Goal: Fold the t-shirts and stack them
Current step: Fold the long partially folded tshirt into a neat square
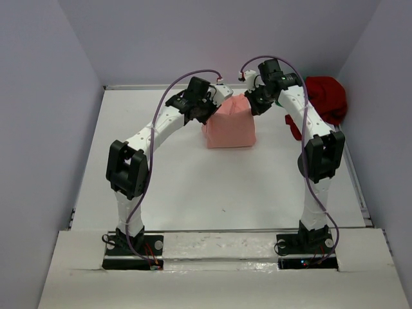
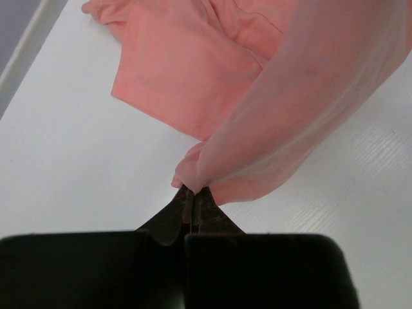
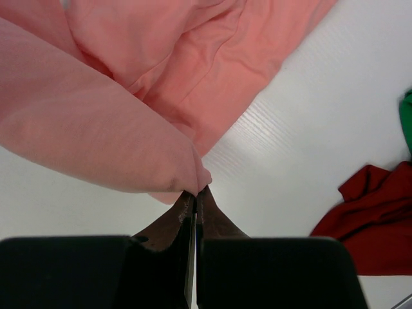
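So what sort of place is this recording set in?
Probably a lab robot cell, not a home: a white table, plain walls boxing it in, and two arms bolted at its near edge.

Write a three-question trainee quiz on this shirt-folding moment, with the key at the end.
1. True or false: the left gripper and the right gripper are each shut on the pink shirt.
2. Where is the dark red shirt? A) under the pink shirt B) crumpled at the far right corner of the table C) in the left gripper
3. Fill in: the sliver of cloth at the right edge of the right wrist view is ____.
Key: 1 true; 2 B; 3 green.
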You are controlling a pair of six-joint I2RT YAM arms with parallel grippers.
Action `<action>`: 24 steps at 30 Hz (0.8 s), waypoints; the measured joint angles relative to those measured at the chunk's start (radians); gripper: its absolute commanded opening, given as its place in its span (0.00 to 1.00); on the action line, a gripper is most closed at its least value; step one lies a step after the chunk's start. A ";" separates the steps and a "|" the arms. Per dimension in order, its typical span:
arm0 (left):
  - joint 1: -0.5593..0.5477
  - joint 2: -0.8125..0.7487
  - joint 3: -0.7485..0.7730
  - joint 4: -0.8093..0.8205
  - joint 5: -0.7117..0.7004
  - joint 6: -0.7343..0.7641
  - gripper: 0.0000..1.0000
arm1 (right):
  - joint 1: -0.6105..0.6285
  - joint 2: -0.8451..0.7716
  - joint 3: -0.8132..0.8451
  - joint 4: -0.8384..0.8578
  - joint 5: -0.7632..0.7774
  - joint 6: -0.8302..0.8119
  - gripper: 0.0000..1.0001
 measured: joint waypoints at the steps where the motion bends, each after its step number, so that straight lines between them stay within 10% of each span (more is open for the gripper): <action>1: 0.000 0.000 0.000 0.005 -0.008 -0.004 0.00 | 0.000 0.000 -0.001 0.012 0.004 0.001 0.00; 24: 0.021 0.145 0.130 0.117 -0.152 -0.015 0.00 | -0.006 0.093 0.014 0.286 0.028 -0.005 0.00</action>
